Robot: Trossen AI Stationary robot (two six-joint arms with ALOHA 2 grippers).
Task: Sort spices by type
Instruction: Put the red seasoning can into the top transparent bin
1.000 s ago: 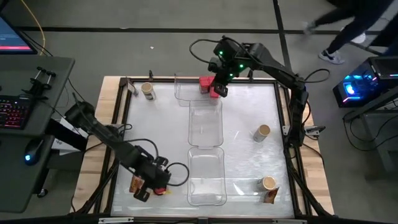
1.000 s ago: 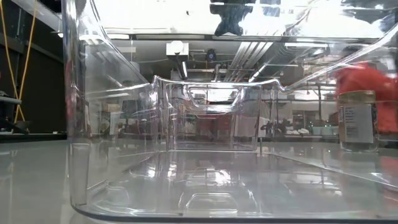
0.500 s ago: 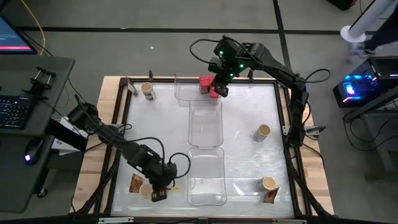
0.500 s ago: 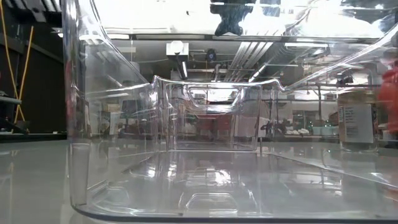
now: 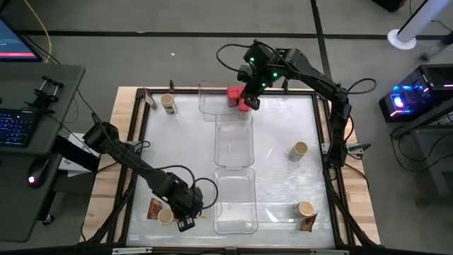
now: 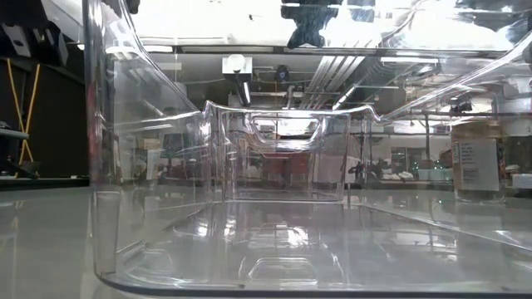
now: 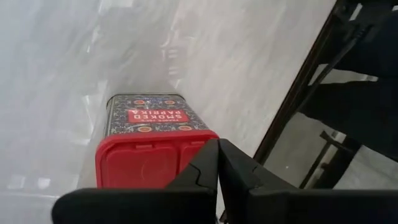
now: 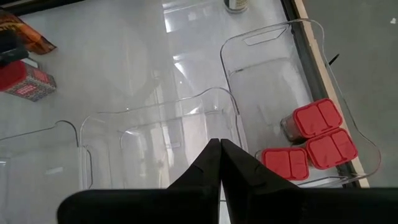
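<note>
At the desk's near-left corner my left pincer hangs with its tips pressed together, gripping nothing; my wrist view shows a boxy red-lidded tin lying just ahead of it, hidden from above. Beside it sit a tan-topped jar and a flat brown packet. My right pincer, tips also together and empty, hovers over the far clear tray, which holds three red tins. Overhead I count four jars.
</note>
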